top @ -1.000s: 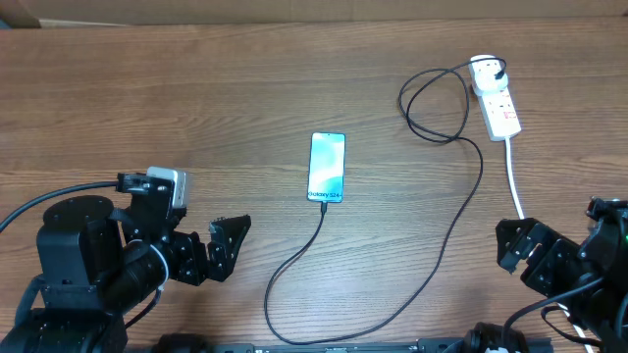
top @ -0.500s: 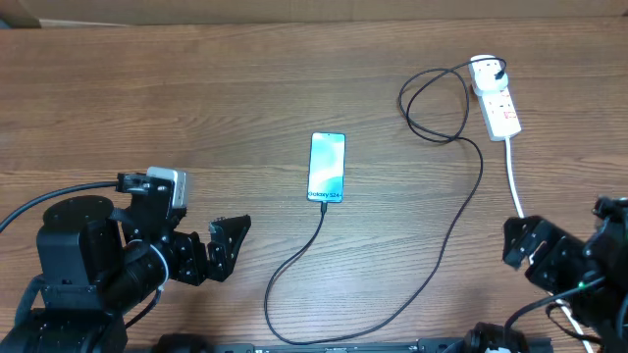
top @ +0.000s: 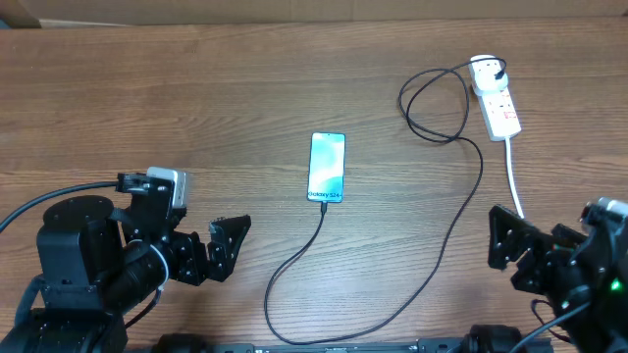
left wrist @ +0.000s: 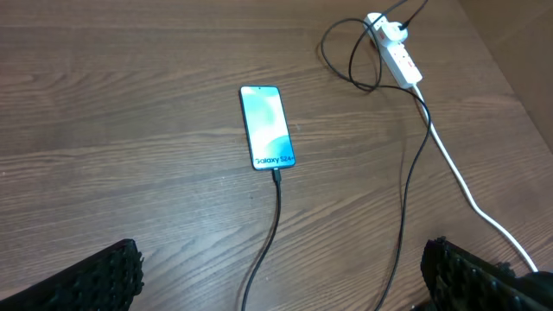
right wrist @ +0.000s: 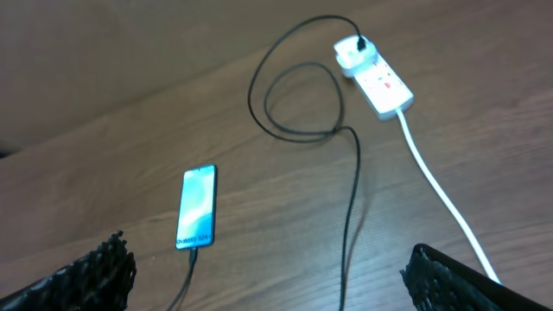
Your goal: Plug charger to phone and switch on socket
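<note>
Your right gripper point(top: 506, 251) has slid a little toward the middle; it and your left gripper point(top: 228, 243) both gape wide, holding nothing. The phone point(top: 327, 168) lies mid-table point(top: 147, 88), the charger point(left wrist: 278, 200) tip at its near end, its plug in the socket point(top: 498, 100) far right

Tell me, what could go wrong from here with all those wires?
The charger loops loosely beside the socket; the open right gripper, reaching to switch it on, might snag the loop. A tug on that cable could drag the phone or unplug it. The white cord runs right by that gripper and could be nudged, shifting the socket.
</note>
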`<state>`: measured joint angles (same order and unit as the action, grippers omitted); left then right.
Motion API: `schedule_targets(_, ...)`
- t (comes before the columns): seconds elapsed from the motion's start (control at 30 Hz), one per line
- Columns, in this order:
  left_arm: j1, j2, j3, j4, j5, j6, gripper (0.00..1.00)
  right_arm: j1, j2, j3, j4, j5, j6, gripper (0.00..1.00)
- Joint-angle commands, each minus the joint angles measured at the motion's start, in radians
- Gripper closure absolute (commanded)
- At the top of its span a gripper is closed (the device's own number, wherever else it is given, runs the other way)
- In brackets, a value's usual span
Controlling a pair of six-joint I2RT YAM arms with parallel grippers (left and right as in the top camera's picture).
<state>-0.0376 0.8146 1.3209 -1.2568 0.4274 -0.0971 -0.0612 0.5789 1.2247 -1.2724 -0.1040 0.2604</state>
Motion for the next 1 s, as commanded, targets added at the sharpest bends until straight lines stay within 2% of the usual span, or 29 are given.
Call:
schedule_targets(0.0, -0.002, -0.003, 0.005, 0.003, 0.01, 0.015, 0.0, 0.016, -0.078, -0.141, 0.085, -0.006, -0.006, 0.0)
schedule_targets(0.43, -0.002, -0.003, 0.005, 0.003, 0.01, 0.015, 0.0, 0.053, -0.399, -0.655, 0.548, -0.067, -0.005, 0.0)
schedule_targets(0.97, -0.002, -0.003, 0.005, 0.003, 0.01, 0.015, 0.0, 0.054, -0.557, -1.049, 1.019, -0.123, -0.006, 0.0)
